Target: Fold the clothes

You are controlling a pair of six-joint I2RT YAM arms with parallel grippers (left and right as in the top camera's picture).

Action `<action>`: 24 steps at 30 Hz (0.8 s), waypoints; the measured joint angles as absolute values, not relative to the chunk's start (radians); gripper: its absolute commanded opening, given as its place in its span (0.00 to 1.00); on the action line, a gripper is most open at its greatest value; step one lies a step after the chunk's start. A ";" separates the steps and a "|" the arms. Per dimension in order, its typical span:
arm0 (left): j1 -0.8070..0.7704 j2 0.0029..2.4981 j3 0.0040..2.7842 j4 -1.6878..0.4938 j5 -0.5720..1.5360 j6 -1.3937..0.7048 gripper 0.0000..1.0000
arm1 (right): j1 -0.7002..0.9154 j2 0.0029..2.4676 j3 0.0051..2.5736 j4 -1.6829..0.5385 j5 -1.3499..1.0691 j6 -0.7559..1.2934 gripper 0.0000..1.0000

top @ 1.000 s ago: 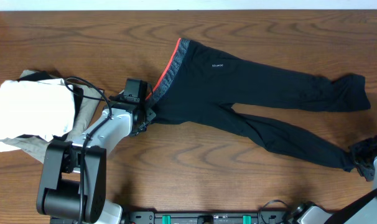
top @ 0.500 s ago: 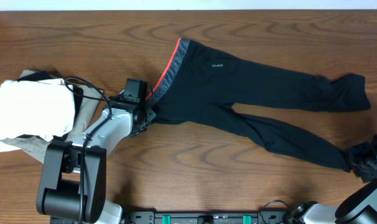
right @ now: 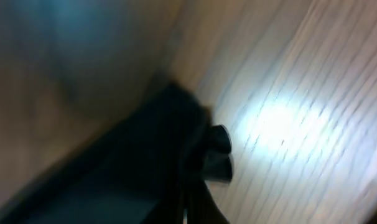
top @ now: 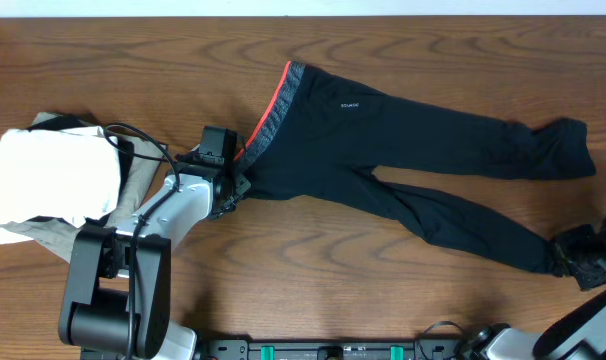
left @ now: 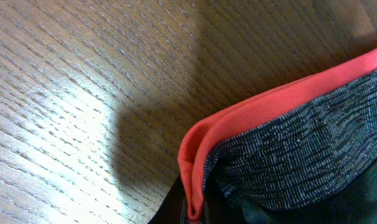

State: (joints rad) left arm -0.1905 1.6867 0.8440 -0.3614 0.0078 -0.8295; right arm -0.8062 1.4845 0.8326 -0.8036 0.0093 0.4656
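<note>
Black athletic leggings (top: 413, 150): laid flat across wooden surface (top: 133, 60), legs splayed rightward; light, limp, stretchy, probably slick; best held at hems. Grey waistband (left: 300, 143) corner, coral trim (left: 195, 162), pinched between left fingers (top: 233, 186); right fingers (top: 583, 268) at near-leg cuff (top: 563, 252), closure obscured by blur.

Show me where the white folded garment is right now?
In the overhead view, the white folded garment lies at far left atop an olive-grey garment, beside the left arm.
</note>
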 measured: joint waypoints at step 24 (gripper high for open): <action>-0.191 1.687 0.844 -0.361 0.008 -0.810 0.06 | -0.805 0.767 1.046 -1.310 -0.043 0.393 0.01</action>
State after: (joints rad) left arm -0.1905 1.6867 0.8440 -0.3611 0.0078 -0.8104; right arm -0.8055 0.7666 1.0462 -1.3102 -0.0433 0.3927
